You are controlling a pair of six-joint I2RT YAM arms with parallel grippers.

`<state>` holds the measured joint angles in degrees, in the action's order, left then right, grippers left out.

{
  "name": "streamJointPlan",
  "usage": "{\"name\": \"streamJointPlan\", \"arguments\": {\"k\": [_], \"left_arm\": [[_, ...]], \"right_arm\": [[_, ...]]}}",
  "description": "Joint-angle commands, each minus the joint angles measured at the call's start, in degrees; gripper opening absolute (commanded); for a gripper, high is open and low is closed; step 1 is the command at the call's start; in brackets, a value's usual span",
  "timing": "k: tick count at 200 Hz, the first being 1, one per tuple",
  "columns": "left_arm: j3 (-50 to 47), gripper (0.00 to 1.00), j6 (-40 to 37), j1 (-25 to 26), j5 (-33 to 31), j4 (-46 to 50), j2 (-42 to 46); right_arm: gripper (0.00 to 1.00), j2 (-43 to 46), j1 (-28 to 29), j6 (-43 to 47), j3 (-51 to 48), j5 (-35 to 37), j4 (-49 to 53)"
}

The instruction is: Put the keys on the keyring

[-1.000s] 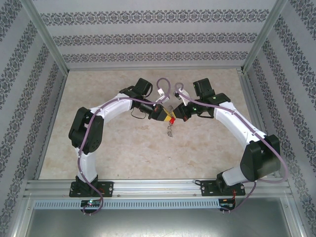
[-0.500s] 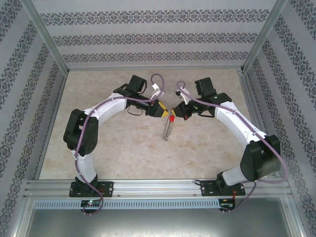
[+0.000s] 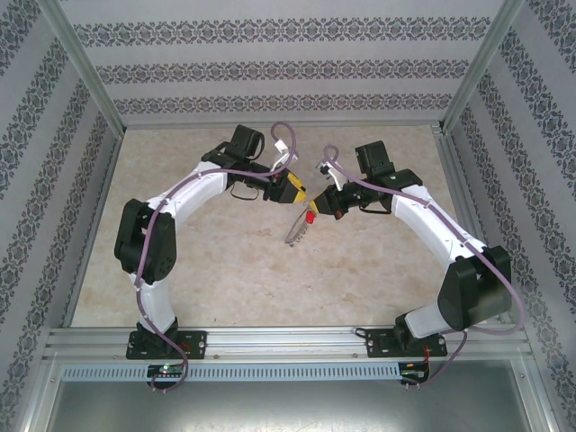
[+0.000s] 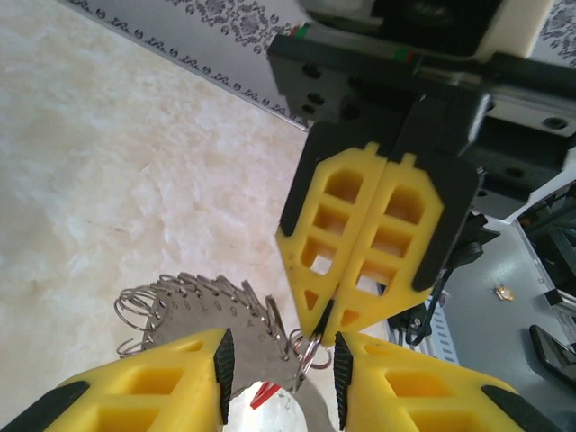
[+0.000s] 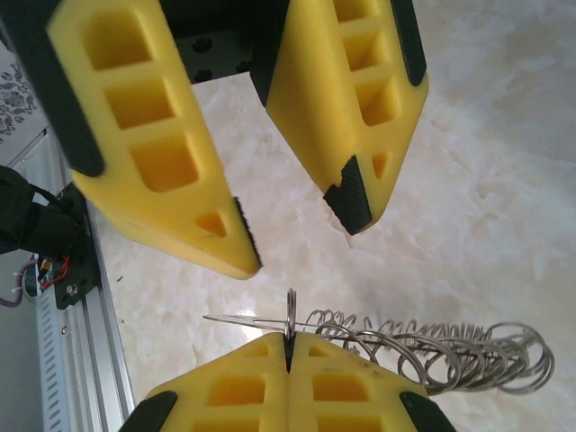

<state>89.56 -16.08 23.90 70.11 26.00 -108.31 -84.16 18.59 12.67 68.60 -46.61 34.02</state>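
Marbled beige tabletop [image 3: 225, 270] mid-frame, patterned wallpaper [image 3: 270, 67] around. The right gripper [image 3: 316, 213] pinches the keyring [image 3: 296, 232]; the left gripper [image 3: 300, 198] stands parted.

Top view sits high behind the arm bases [image 3: 166, 342], looking down and forward across the whole table [image 3: 180, 279] to its far edge and the patterned walls [image 3: 270, 67]. Over to the left wrist: camera in tight, peering past the left gripper [image 4: 279, 369] straight at the right gripper [image 4: 322, 319]. Right wrist, just as close, faces the opposite way, with the table's near edge at its left. Both wrist views share the keyring [image 4: 198, 315] hanging between them, and the overhead catches that same spot from afar, mid-table.
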Motion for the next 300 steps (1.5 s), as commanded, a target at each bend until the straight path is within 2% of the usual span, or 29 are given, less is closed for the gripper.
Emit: {"name": "streamJointPlan", "arguments": {"k": [1,135,202,226,235,300], "left_arm": [[2.2,0.37,-3.0,-0.3,3.4,3.8,-1.5],[6.5,0.32,-9.0,2.2,4.8,13.5,-5.7],[6.9,0.15,-9.9,2.6,5.2,14.8,-6.3],[6.9,0.25,-10.6,2.6,5.5,16.3,-6.7],[7.1,0.25,-11.0,2.6,5.5,17.0,-6.8],[6.7,0.00,-9.5,2.6,5.4,14.6,-6.9]], "right_arm": [[0.00,0.5,-0.1,1.6,0.3,-2.5,-1.3],[0.00,0.5,0.1,1.5,0.8,-1.6,-1.1],[0.00,0.2,0.1,1.7,0.9,-0.7,-0.7],[0.00,-0.2,0.2,1.7,1.0,-0.5,-0.7],[0.00,-0.3,0.2,1.7,1.0,-0.5,-0.8],[0.00,-0.5,0.3,1.6,1.0,-0.3,-1.0]]}}
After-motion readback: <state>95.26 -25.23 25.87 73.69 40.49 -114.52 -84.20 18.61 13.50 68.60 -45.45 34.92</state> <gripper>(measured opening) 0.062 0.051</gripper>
